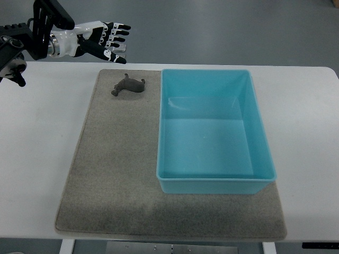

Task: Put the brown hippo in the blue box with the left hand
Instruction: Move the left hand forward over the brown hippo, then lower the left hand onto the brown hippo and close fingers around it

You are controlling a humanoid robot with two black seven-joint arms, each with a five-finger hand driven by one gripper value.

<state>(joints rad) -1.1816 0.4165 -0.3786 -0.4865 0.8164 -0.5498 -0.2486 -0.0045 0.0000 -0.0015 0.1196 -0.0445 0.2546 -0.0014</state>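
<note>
1. The left hand (108, 41) enters from the upper left corner of the top view, at the end of a black and white arm. Its fingers (121, 26) are spread and extended toward the right, and they hold nothing. The hand sits over the far edge of the white table (37, 137), above and to the left of the toy in the picture and apart from it.

2. A grey-brown mat (114, 174) covers the middle of the table, reaching from near the far edge almost to the near edge.

3. The brown hippo (128, 86) lies on the mat near its far edge, close to the top left corner of the box but not touching it. It is small and dark, with its head end toward the left; finer detail cannot be made out.

4. The blue box (213, 182) stands on the right part of the mat, just right of the hippo. It is an open rectangular tub, and its inside shows only the blue floor and walls.

5. To the right of the box lies bare white table.
</note>
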